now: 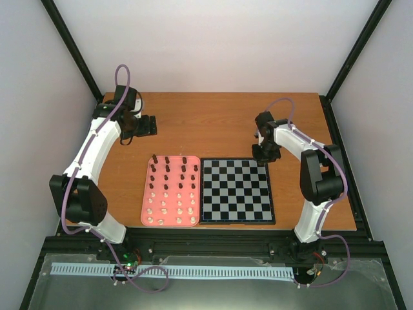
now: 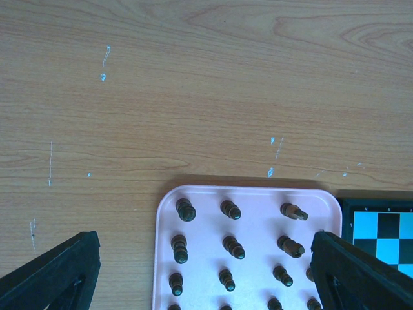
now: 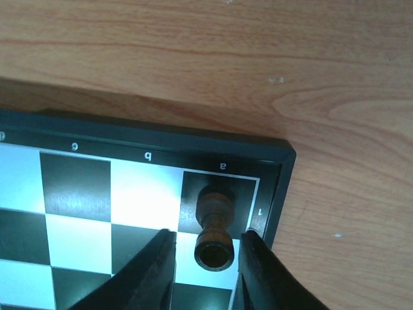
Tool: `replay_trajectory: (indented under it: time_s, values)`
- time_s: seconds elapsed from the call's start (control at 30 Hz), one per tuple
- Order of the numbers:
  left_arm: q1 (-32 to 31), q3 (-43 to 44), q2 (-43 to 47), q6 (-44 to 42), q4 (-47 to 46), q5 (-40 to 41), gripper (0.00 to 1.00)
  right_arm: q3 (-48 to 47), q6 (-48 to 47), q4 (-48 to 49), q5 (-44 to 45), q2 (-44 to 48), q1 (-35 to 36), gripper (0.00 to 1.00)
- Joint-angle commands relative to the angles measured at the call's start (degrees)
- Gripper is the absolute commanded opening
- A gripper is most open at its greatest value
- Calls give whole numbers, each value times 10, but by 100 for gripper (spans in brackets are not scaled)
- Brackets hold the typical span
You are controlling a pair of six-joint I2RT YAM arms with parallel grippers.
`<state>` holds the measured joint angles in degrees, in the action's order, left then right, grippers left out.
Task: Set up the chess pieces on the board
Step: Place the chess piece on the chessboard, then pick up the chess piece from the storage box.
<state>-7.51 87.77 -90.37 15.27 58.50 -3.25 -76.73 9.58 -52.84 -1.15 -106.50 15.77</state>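
Dark piece (image 3: pixel 213 226) on board (image 3: pixel 275 187) corner square; right hand (image 3: pixel 208 237) astride, slim gaps.

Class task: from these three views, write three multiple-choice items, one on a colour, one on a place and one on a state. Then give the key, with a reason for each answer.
1. What colour is the tray holding most of the chess pieces?
A. pink
B. green
C. blue

2. Where does the dark piece between the right gripper's fingers stand?
A. in the middle of the board
B. on a corner square of the board
C. on the tray

3. How is the left gripper?
A. shut on a white piece
B. shut on the tray's rim
C. wide open, holding nothing

Key:
1 A, the left wrist view shows its pink surface.
2 B, the right wrist view shows two border edges meeting beside its square.
3 C, its fingers stand far apart at the view's edges, gripping nothing.
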Motion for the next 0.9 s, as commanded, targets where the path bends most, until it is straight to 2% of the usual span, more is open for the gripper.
replay_trajectory:
  time_s: [0.0, 0.13, 0.23, 0.27, 0.47, 0.67, 0.87]
  values:
    - [-1, 3, -4, -1, 8, -4, 100, 9, -10, 7, -10, -7, -5, 34]
    - [-1, 4, -6, -2, 8, -3, 100, 10, -9, 10, -19, 7, -6, 54]
    - [-1, 6, -6, -1, 9, -2, 100, 1, -3, 8, -4, 25, -5, 67]
    - [-1, 7, -6, -2, 9, -1, 100, -6, -3, 6, -3, 30, -4, 68]
    - [-1, 7, -7, -1, 9, -3, 100, -116, -9, -30, 6, 10, 41, 68]
    - [-1, 7, -5, 1, 8, -5, 100, -253, 1, -40, -23, -79, 149, 67]
    - [-1, 1, 2, 4, 7, 1, 100, -396, 11, -52, -68, -196, 228, 66]
